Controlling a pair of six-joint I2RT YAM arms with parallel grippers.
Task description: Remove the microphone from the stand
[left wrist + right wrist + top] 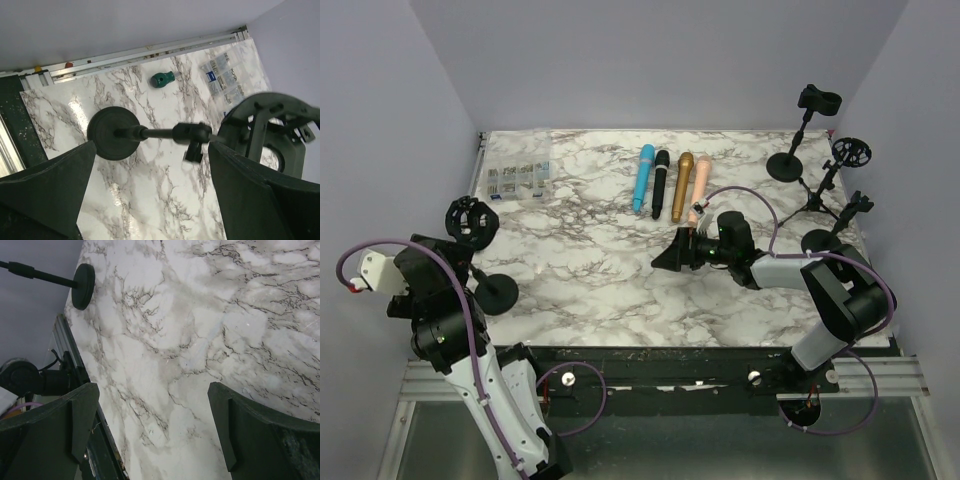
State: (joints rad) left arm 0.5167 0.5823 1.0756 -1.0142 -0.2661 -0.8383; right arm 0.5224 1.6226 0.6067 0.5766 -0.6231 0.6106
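The marble bench (pixel 590 300) is carrying four microphones (pixel 660 183). Both jaws are gaping empty; I'm planning to clear the shock-mount stand (pixel 150 133) slowly.

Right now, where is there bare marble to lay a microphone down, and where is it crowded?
Open marble lies between the parts box, the row of four microphones and the left stand's base. A second bare strip runs from the right gripper to the table's near edge. The back right corner is crowded with stands.
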